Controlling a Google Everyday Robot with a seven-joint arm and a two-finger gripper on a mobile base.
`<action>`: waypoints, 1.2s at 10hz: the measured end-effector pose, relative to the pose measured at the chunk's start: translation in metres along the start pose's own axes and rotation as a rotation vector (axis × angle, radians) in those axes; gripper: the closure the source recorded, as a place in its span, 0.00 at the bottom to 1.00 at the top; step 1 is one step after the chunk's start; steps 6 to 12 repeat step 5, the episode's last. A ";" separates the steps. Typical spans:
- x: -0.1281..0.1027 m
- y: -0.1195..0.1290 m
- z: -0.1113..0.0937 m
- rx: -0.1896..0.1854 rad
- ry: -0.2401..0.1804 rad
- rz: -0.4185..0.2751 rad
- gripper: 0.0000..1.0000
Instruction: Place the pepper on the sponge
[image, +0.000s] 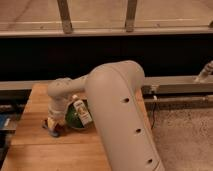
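Gripper (53, 123) low over the wooden desk (35, 147), just left of green bowl (74, 120). Reddish pepper (56, 131) directly beneath it, at the sponge (48, 126) (contact unclear). Grip state: cannot tell

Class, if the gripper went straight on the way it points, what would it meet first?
Likely the sponge, just below the gripper, which points down beside the green bowl; depth is unclear.
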 end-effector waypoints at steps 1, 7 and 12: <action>0.000 0.000 0.000 -0.002 0.002 0.000 0.22; 0.000 0.000 -0.002 -0.007 -0.004 -0.006 0.22; 0.000 0.000 -0.002 -0.007 -0.004 -0.006 0.22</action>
